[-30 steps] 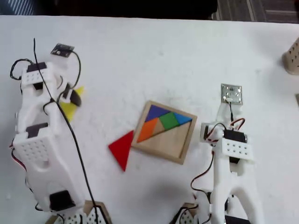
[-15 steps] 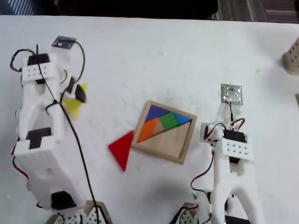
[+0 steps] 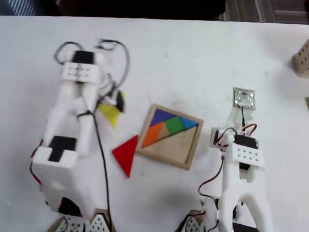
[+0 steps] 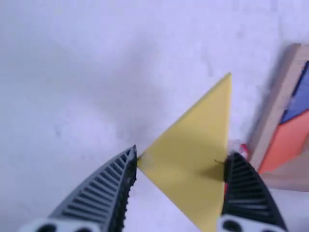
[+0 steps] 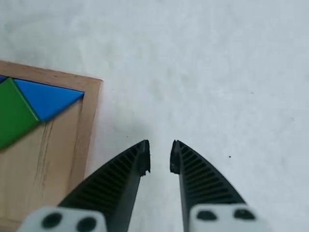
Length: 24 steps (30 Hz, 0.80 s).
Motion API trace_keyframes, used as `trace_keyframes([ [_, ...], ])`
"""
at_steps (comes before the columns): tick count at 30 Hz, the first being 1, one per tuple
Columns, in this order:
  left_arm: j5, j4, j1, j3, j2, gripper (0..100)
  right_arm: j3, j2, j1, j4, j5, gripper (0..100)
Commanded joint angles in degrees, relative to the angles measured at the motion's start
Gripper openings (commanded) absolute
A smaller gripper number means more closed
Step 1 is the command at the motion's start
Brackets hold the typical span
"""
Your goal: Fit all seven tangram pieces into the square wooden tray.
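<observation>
The square wooden tray (image 3: pixel 189 152) lies mid-table with purple, orange, green and blue pieces in its far half. A red triangle (image 3: pixel 126 153) rests on the table against the tray's left edge. My left gripper (image 4: pixel 178 162) is shut on a yellow triangle (image 4: pixel 193 159), held just left of the tray; from above the yellow triangle (image 3: pixel 110 114) shows beside the left gripper (image 3: pixel 115 103). My right gripper (image 5: pixel 159 154) hangs over bare table past the tray's right edge (image 5: pixel 89 125), its fingers a narrow gap apart and nothing between them.
A perforated wooden block (image 3: pixel 302 59) stands at the table's right edge. Cables loop around the left arm (image 3: pixel 72 111). The right arm (image 3: pixel 241 164) sits close to the tray's right side.
The left arm has swung right toward the tray, carrying the yellow triangle with it. The right arm shifted only slightly.
</observation>
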Motion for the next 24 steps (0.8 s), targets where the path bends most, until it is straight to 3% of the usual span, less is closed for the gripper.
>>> trace_keyframes([
  [1,3.5,-0.3,8.4,1.1,-4.3,18,-0.7,-1.9,0.9,-1.0,0.8,8.0],
  [9,5.9,-7.0,22.9,8.5,-4.3,18,-1.2,-1.5,2.7,-0.9,0.8,8.0],
  [21,5.7,-17.4,32.7,10.9,-4.4,19,-1.2,-1.5,3.9,-0.9,0.8,8.0],
  [24,6.0,-18.1,32.2,11.3,-4.1,27,-1.2,-1.5,3.9,-0.9,0.8,8.0],
])
